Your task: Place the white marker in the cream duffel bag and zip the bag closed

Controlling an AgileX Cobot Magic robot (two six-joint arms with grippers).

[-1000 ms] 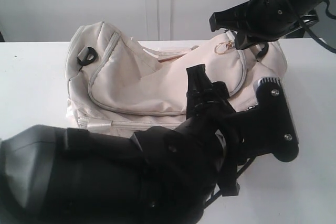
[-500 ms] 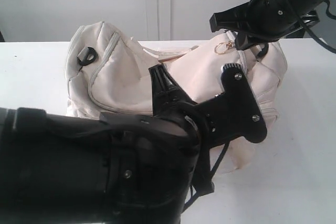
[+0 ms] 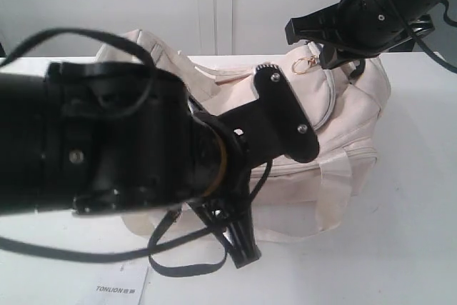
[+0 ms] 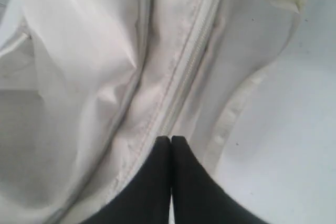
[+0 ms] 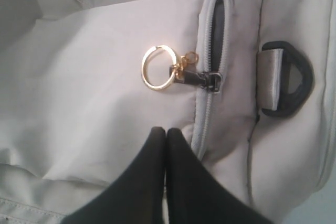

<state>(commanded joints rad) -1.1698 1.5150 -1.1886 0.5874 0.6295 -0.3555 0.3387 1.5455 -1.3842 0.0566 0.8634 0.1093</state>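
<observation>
The cream duffel bag (image 3: 343, 126) lies on the white table, its left half hidden behind my left arm. No white marker shows in any view. My right gripper (image 3: 325, 53) is shut and empty, hovering at the bag's right end beside the gold keyring pull (image 3: 303, 64). In the right wrist view the right gripper (image 5: 166, 129) sits just short of the keyring (image 5: 157, 67) and zipper slider (image 5: 210, 80); a short dark gap stays open beyond the slider. My left gripper (image 4: 171, 139) is shut and empty over a closed zipper seam (image 4: 184, 72) near the bag's (image 4: 94, 77) edge.
A paper sheet printed TONLION (image 3: 121, 287) lies at the table's front left. Loose black cable (image 3: 178, 266) hangs from the left arm in front of the bag. A black D-ring (image 5: 286, 85) sits on the bag's end beside the zipper. White wall behind.
My left arm has swung up and to the left across the exterior view, uncovering the bag's front right. The right arm and the keyring have not moved.
</observation>
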